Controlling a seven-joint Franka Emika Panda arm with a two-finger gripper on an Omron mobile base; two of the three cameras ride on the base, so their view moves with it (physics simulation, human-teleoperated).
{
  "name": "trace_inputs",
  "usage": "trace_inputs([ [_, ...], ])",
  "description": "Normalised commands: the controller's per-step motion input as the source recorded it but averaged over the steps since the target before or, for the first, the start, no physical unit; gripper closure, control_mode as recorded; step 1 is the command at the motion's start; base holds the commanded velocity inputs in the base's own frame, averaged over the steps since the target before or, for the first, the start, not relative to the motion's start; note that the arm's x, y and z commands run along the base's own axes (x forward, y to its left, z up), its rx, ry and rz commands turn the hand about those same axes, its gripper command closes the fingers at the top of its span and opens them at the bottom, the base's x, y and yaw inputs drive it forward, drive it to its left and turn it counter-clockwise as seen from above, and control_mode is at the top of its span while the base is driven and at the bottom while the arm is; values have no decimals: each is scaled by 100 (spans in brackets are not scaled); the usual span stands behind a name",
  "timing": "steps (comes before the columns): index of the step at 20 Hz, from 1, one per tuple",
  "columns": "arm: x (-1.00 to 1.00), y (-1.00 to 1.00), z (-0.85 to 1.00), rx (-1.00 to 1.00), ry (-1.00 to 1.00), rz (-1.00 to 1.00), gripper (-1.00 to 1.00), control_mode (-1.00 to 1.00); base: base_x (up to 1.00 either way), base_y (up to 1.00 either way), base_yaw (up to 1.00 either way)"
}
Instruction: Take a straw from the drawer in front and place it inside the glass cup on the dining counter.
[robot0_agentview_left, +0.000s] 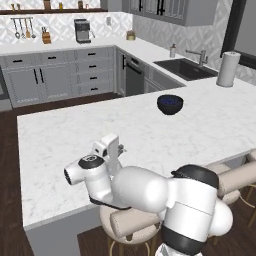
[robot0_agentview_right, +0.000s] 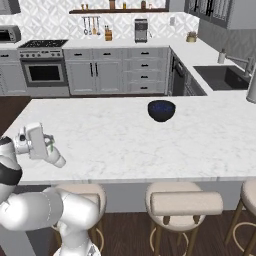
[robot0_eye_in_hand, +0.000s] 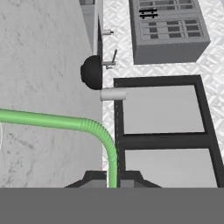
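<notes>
Straw (robot0_eye_in_hand: 65, 122) in closed pincer (robot0_eye_in_hand: 113, 180) bends sideways.

White arm folded low, wrist rolled sideways, pincer (robot0_eye_in_hand: 112, 180) clamped on the straw (robot0_eye_in_hand: 65, 122)

The worktop (robot0_agentview_left: 150, 140) is a broad white slab with faint grey veining, running wide across both base views and joining the wall run beside the sink at its far right. A dark blue bowl (robot0_agentview_left: 170, 104) sits directly on it, toward the far edge and well apart from the near edge. In the left base view a white paper towel roll (robot0_agentview_left: 227, 69) stands upright on the far right corner. Round stools sit tucked under the near edge.
</notes>
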Motion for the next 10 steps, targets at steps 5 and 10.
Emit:
trace_inputs([
  [5,-15,-8,-6,0,0,-9,100,-100,0,0,0],
  [10,0,-21,0,0,-2,-10,100,-100,0,0,0],
])
